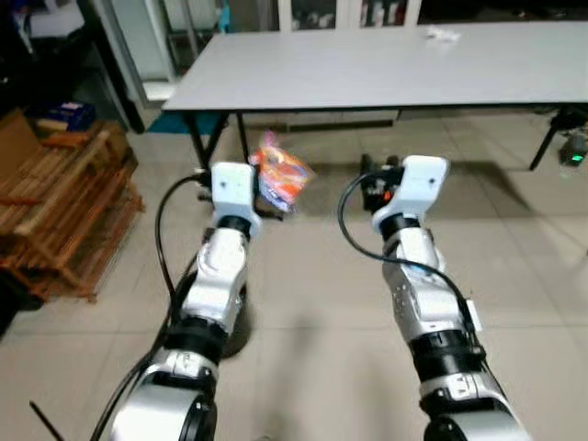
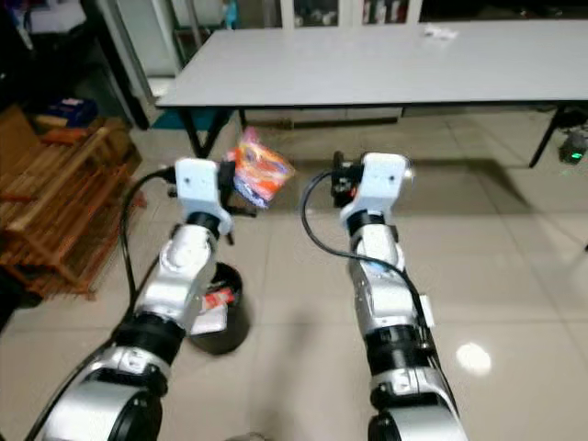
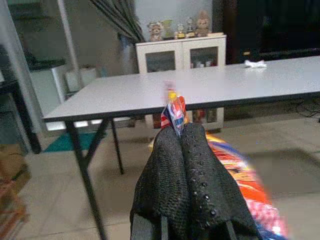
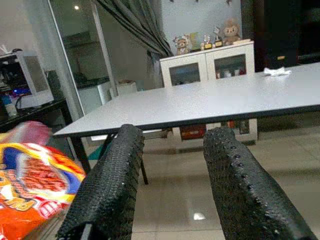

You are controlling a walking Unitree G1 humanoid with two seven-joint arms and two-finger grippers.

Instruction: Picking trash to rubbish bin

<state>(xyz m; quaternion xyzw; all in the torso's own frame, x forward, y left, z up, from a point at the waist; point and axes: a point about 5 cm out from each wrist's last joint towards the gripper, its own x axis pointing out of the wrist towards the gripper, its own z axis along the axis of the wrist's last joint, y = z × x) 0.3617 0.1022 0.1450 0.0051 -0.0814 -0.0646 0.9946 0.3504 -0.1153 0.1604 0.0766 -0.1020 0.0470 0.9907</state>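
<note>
Beige floor tiles (image 1: 303,303), smooth and faintly glossy, run under a long grey table (image 1: 386,64) with a flat matte top and thin black legs. On its far end lies a small crumpled white scrap (image 1: 443,35). Slatted wooden racks (image 1: 64,211) stand against my left side, and a white glass-door cabinet (image 4: 207,67) with small figurines on top stands behind the table.

My left gripper (image 3: 181,131) is raised in front of me, its two knobbly black fingers pressed fully together on the upper edge of a crinkled snack packet (image 1: 278,175). The packet is glossy foil, orange and red with blue and white print. It hangs in the air just ahead of the table's near edge, its long axis roughly vertical, the pinched edge up and the body drooping down and toward my right.

My right gripper (image 4: 172,180) is held level beside it, fingers spread wide apart with nothing between them; the packet is close by its left finger, but I cannot tell whether it touches.

A round black bin (image 2: 220,317) sits on the floor below my left forearm, with red and white rubbish visible inside. A black cable (image 1: 165,239) loops beside my left arm. A green light (image 1: 576,158) glows at the far right on the floor.
</note>
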